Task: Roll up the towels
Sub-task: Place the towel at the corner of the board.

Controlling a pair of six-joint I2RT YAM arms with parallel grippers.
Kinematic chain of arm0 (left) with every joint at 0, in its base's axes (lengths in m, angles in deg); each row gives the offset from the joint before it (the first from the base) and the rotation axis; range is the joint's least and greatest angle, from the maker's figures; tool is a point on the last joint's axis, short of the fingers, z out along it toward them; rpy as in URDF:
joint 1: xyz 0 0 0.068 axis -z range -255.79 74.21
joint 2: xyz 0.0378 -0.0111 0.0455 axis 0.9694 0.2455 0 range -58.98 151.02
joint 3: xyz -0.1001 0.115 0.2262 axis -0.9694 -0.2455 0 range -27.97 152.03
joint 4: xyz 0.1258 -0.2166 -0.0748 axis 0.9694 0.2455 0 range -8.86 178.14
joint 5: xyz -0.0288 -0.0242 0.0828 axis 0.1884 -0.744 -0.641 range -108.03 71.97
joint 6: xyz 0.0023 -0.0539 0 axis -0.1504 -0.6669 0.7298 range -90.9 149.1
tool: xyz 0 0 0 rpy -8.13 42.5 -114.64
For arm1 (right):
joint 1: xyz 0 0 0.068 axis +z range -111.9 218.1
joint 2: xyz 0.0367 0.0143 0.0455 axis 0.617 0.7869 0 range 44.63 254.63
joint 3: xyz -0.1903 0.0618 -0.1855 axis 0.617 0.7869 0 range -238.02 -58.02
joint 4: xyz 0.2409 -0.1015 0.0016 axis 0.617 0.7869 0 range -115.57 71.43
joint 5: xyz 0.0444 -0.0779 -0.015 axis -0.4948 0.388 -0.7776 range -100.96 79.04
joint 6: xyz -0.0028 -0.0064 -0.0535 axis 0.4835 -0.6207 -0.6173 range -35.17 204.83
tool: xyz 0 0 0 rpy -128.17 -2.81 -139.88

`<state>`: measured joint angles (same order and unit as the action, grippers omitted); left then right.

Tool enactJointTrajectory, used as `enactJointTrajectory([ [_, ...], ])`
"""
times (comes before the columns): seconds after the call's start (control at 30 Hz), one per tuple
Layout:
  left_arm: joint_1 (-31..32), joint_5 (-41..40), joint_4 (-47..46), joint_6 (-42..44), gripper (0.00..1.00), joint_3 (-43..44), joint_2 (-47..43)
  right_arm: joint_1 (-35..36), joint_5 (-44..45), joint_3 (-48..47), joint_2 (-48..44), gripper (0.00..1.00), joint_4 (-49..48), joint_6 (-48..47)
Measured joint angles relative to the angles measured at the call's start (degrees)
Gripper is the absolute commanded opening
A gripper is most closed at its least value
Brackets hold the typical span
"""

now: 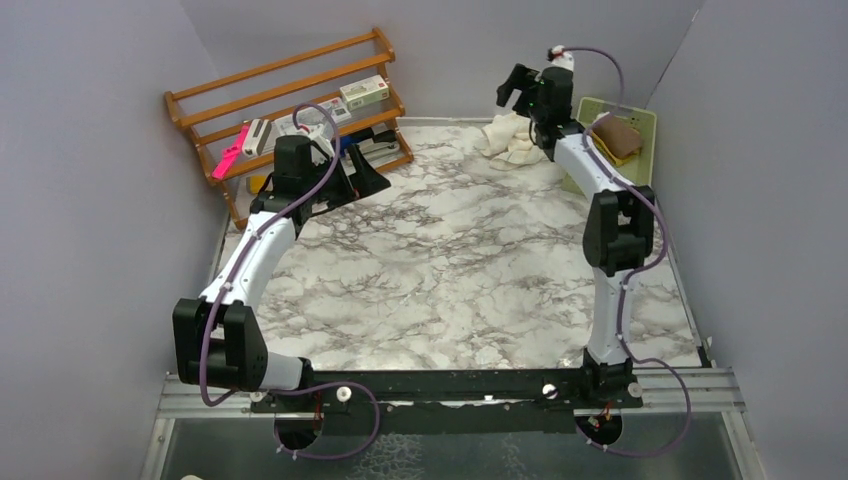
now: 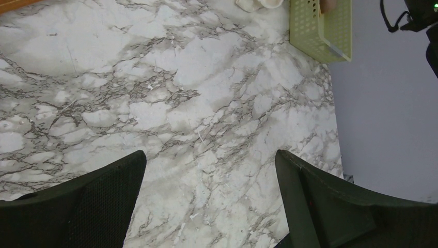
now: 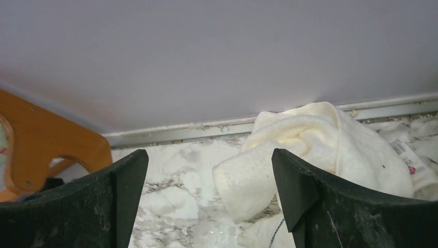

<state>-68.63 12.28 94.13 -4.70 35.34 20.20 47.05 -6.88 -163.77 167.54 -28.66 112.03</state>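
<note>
A: Where did the cream towel lie, reckoned from the basket?

B: It lay crumpled on the marble surface just to the left of the basket, close against the back wall; a small printed label showed at one edge of it in the right wrist view.

A: And the mustard towel?

B: That one sat inside the basket, bunched up, with a brown towel on top of it; part of the right arm crossed in front of it in the top view, so its full shape could not be told.

A: How did the right gripper stand?

B: It was open, its jaws spread wide and gripping nothing; it hung raised over the cream towel, just left of the basket; in its own view the cloth showed between the two fingers and ran on behind the right-hand one.

A: And the left gripper?

B: Open as well, jaws at full spread, holding nothing; it was well apart from the basket, far to its left across the surface, beside a wooden rack that carried a few small boxes; its own view looked over bare marble, with a corner of the basket at the top edge.
</note>
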Motion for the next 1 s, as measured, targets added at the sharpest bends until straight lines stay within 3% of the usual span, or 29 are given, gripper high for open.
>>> enactJointTrajectory([
  [0.13,0.0,0.3,0.1,0.4,0.99,-0.1,-0.5,2.7,-1.9,-9.0,8.0,0.91,4.7,-10.3],
  [0.4,0.0,0.4,0.9,1.2,0.99,-1.2,-1.4,2.6,-4.1,-22.5,24.5,0.89,15.4,-20.4],
  [0.43,0.0,0.4,1.1,1.2,0.99,-1.3,-1.5,2.6,-4.0,-24.2,26.2,0.83,16.6,-21.5],
  [0.47,0.0,0.4,1.3,1.3,0.99,-1.4,-1.7,2.6,-3.7,-25.4,27.6,0.68,17.5,-22.7],
  [0.53,0.0,0.4,1.9,1.5,0.99,-1.7,-2.2,2.7,-2.8,-25.7,28.4,0.14,18.4,-24.4],
  [0.57,0.0,0.4,2.2,1.5,0.99,-1.9,-2.5,2.7,-2.2,-25.6,28.4,0.02,18.6,-25.6],
  [0.83,0.0,0.3,5.1,3.3,0.99,-2.0,-6.4,2.9,-3.6,-19.7,24.4,0.01,18.0,-25.8],
  [1.0,-0.1,-0.2,8.5,5.0,0.99,-1.7,-9.6,2.8,-12.0,-5.2,10.9,0.01,16.7,-23.8],
])
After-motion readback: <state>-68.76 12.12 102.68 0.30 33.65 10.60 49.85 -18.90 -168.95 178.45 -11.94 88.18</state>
